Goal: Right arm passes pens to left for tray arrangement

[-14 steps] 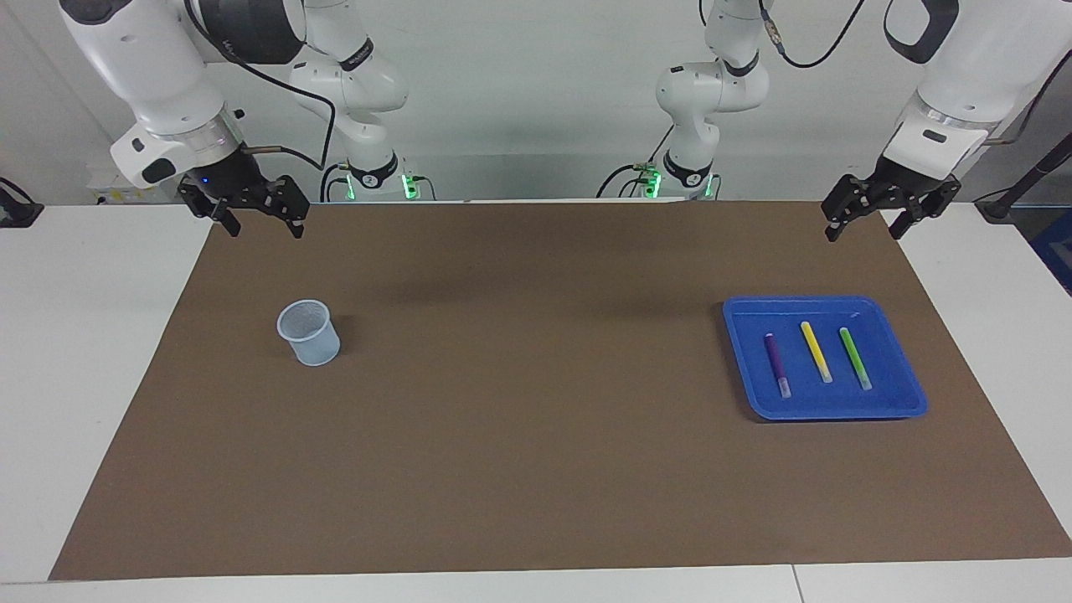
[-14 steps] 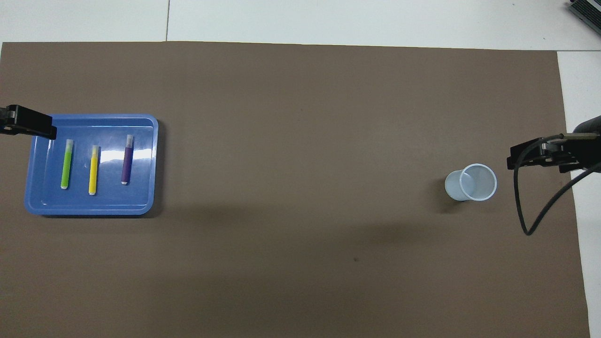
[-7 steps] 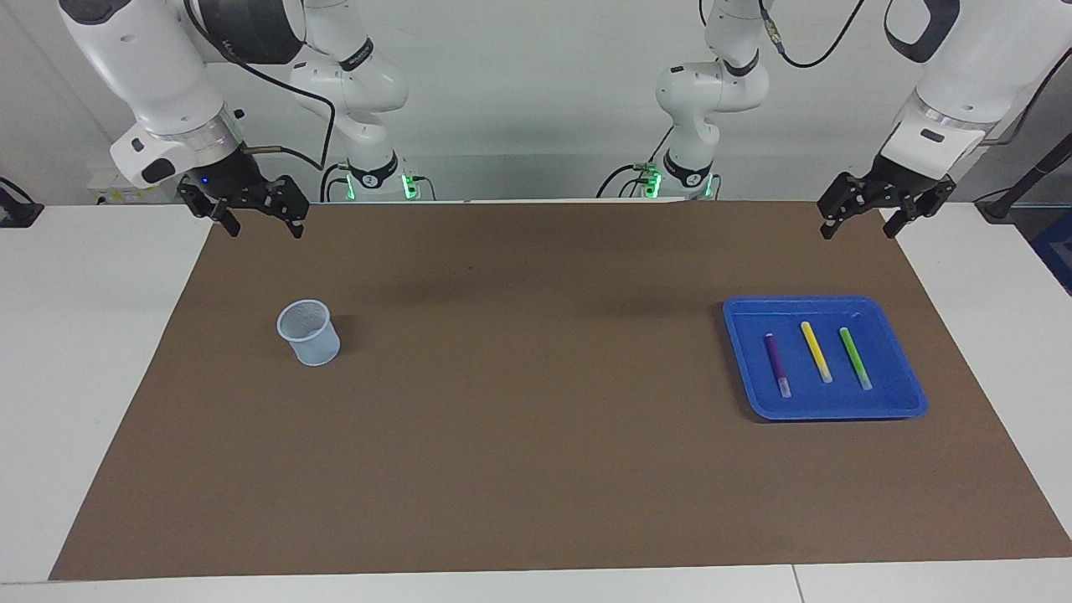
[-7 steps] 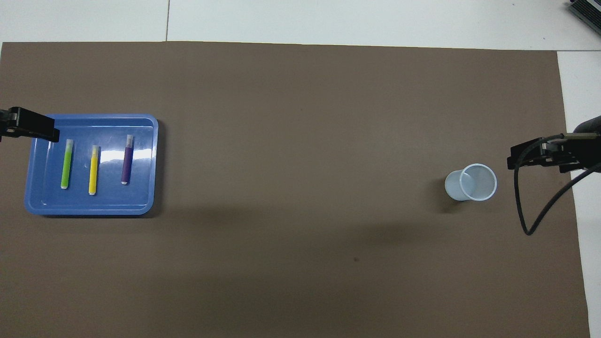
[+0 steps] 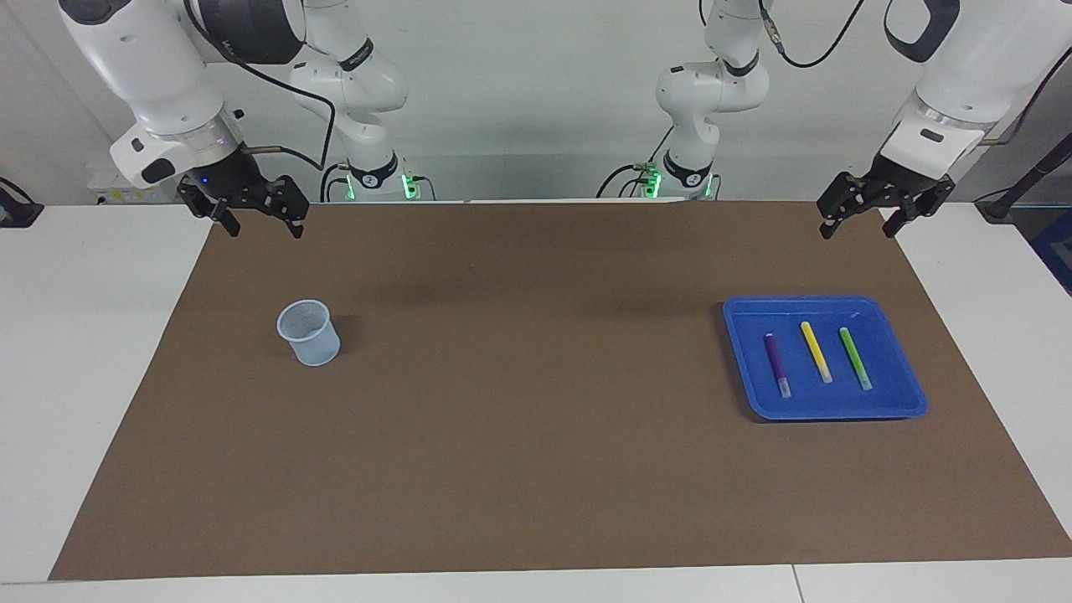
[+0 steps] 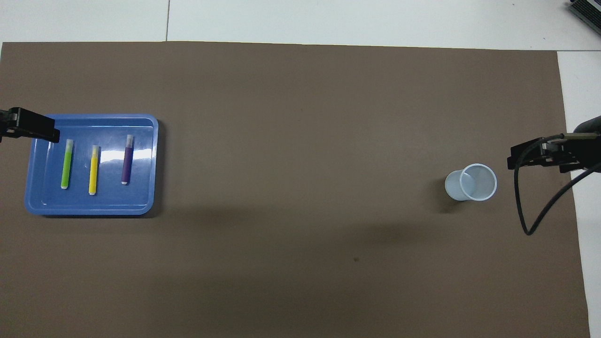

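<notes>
Three slim pens [image 5: 815, 358] in glossy square tray [image 5: 904, 404]

White table [image 5: 100, 352] lying under a broad brown rectangular mat [image 5: 536, 435], shallow bright blue plastic tray [image 5: 909, 381] sitting on the mat toward the left arm's end, small pale blue translucent cup [image 5: 310, 333] standing upright toward the right arm's end, well apart.

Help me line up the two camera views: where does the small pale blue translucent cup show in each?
Facing view: small pale blue translucent cup at middle left, on the brown mat.
Overhead view: cup at middle right.
Shared landmark: shallow bright blue plastic tray, at the table's left-arm end.
</notes>
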Robot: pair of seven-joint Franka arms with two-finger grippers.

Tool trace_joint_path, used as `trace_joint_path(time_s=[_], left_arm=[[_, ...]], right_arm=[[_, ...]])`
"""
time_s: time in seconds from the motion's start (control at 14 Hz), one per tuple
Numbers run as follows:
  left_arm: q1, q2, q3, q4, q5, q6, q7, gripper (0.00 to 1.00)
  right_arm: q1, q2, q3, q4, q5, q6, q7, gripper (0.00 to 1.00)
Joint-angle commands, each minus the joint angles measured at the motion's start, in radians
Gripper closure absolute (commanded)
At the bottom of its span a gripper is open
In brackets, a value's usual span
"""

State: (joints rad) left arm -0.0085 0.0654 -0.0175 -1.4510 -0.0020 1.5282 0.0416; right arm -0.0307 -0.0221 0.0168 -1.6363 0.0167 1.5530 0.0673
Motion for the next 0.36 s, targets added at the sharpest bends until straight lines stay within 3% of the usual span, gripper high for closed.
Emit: trace_joint_path(time_s=[0.0,0.28], left_arm=[[-0.007,-0.029,0.01,-0.032,-0.012,-0.003,0.006,0.0],[-0.005,-0.029,0.008,-0.031,-0.007,-0.008,0.006,0.0]], right_arm=[[-0.006,0.002,0.002,0.004,0.016,0.007,0.003,0.0],[-0.008,0.002,0.002,0.004,0.016,0.007,0.003,0.0]])
